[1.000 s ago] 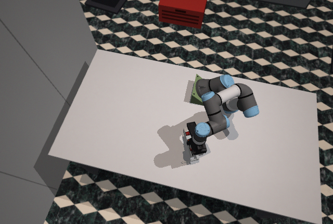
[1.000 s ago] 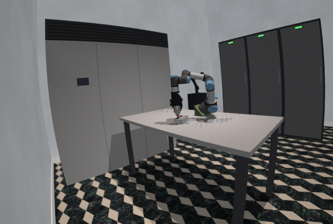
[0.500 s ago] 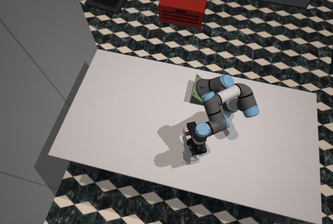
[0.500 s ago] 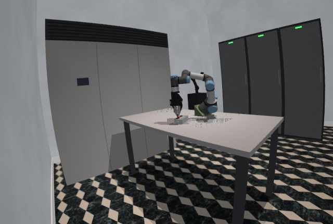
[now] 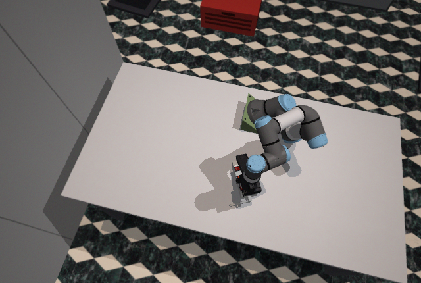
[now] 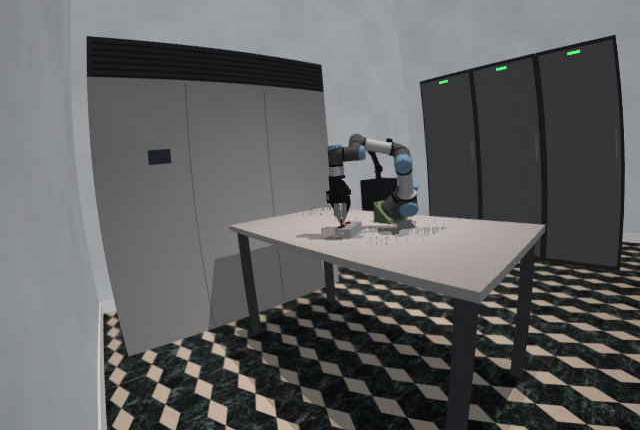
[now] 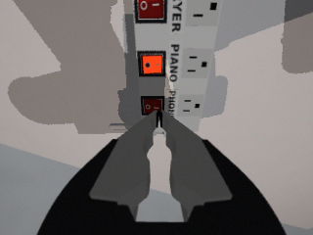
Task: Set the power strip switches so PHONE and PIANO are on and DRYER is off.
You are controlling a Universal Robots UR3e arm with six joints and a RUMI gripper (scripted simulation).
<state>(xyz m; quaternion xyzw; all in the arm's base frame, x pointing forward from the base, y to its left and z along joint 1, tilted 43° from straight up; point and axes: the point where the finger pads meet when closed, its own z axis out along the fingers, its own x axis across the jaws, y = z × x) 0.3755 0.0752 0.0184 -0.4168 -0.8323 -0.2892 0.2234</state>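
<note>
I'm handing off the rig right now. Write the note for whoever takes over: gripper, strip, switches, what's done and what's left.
Gripper: jaws shut, holding nothing, tip at the PHONE switch.
Power strip: flat on the table, face up, labels and outlets showing.
Done: PIANO switch glows bright orange, so it looks on. DRYER switch is dark red, apparently off.
Left: PHONE is dark, apparently off; press it on, confirm it lights, then lift away without shifting the strip.
</note>
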